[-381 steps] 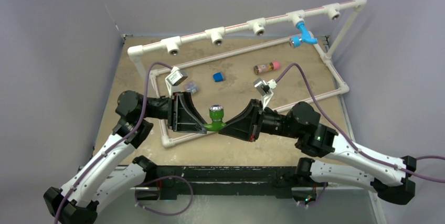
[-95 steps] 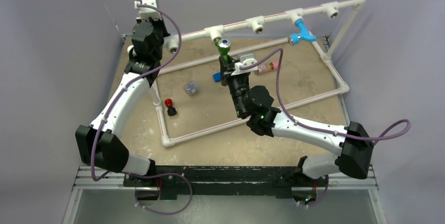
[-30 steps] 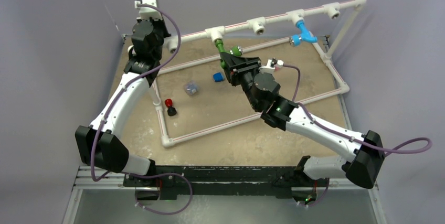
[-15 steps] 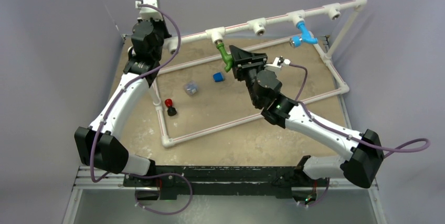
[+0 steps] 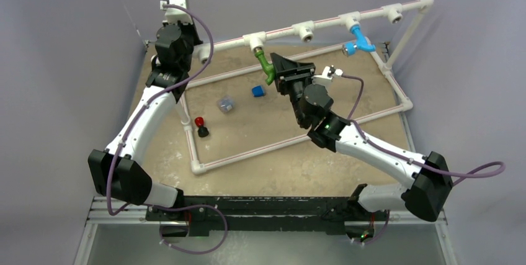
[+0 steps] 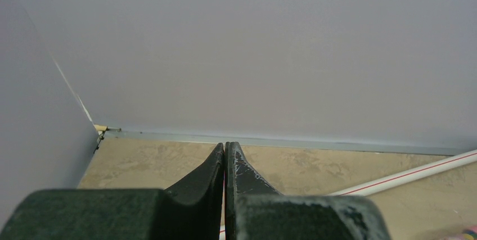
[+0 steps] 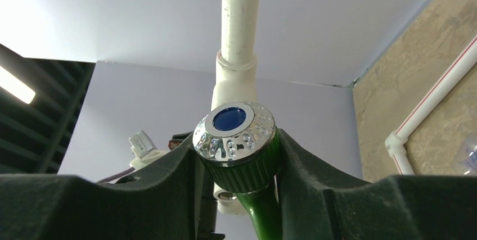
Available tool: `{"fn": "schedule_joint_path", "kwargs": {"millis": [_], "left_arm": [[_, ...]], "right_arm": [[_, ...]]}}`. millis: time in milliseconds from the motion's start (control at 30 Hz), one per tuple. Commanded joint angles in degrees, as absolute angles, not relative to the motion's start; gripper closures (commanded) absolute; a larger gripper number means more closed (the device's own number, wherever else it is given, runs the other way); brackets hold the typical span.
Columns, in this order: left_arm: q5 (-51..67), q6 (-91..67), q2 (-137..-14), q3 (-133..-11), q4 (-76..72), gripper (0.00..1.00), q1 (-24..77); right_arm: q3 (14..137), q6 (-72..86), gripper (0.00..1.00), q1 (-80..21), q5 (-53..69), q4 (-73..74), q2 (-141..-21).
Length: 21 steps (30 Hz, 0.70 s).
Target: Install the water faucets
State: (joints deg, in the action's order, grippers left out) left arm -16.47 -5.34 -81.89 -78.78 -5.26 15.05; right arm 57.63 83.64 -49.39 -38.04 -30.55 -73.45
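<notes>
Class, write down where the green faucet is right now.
Top view, back centre: the green faucet hangs from the second T-fitting from the left, its handle clamped in the right gripper.

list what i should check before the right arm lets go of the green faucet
1. Right gripper shut on the green faucet: ok.
2. Faucet stem meets the white T-fitting: ok.
3. Stem seated fully in that fitting: cannot tell, the joint is hidden.
4. Left gripper shut, holding nothing, away from the faucet: ok.
5. Light blue faucet hangs from its own fitting: ok.
</notes>
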Motion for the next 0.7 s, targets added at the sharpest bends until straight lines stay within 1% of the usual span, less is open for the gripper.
{"fn": "schedule_joint_path", "kwargs": {"millis": [0,133,233,400,667], "left_arm": [[-11.9,-6.2,-86.4,-75.0,7.8,1.0,16.0],[-12.0,-6.3,-86.3,-75.3,7.9,1.0,16.0],[-12.1,-6.6,-86.6,-76.2,8.4,1.0,16.0],[-13.7,-7.1,-87.9,-80.0,9.6,0.88,16.0],[-16.4,-5.3,-92.1,-91.0,9.8,0.79,16.0]], "right_arm": [[58.7,78.7,1.0,-49.3,-39.2,-34.8,-73.1],[56.6,71.3,1.0,-49.3,-36.7,-35.8,-71.2],[54.5,65.5,1.0,-49.3,-31.9,-36.4,-69.3],[51.7,58.9,1.0,-49.4,-29.7,-34.4,-64.8],[49.0,47.7,1.0,-49.3,-26.8,-32.3,-57.0]]}}
